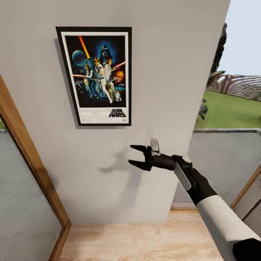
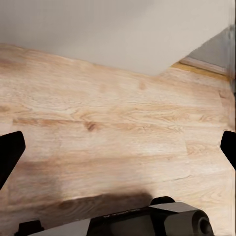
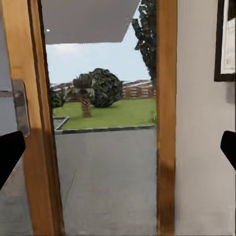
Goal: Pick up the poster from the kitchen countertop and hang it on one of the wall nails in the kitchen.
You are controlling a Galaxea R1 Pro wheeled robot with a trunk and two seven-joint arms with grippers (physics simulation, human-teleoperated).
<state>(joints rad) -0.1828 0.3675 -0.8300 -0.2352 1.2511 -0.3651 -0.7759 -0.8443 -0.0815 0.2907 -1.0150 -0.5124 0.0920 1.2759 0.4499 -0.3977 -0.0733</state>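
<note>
One poster (image 1: 95, 76) hangs flat on the grey wall (image 1: 163, 72), upright, its frame square to the view and its top edge high up; whatever nail holds it is hidden behind the frame. In the right wrist view a strip of its black frame and white border (image 3: 226, 42) shows against the same wall. Below it and a little to its right, the right gripper (image 1: 137, 156) points left along the wall with its two dark fingers spread apart and nothing between them, clear of the poster's lower edge. The left gripper (image 2: 118, 147) looks down at the wood floor (image 2: 98, 118), its fingertips wide apart at the picture's edges, holding nothing.

Judging by this, the hanging looks done (the hold on the nail cannot be checked). The risk now is the right arm: lifting it on the way out could catch the frame's bottom corner and knock it askew or off. A straight pull back from the wall seems safer.

Counted: one poster, two grippers, one door frame (image 1: 29, 159) at the left, one handle plate (image 3: 19, 105).
</note>
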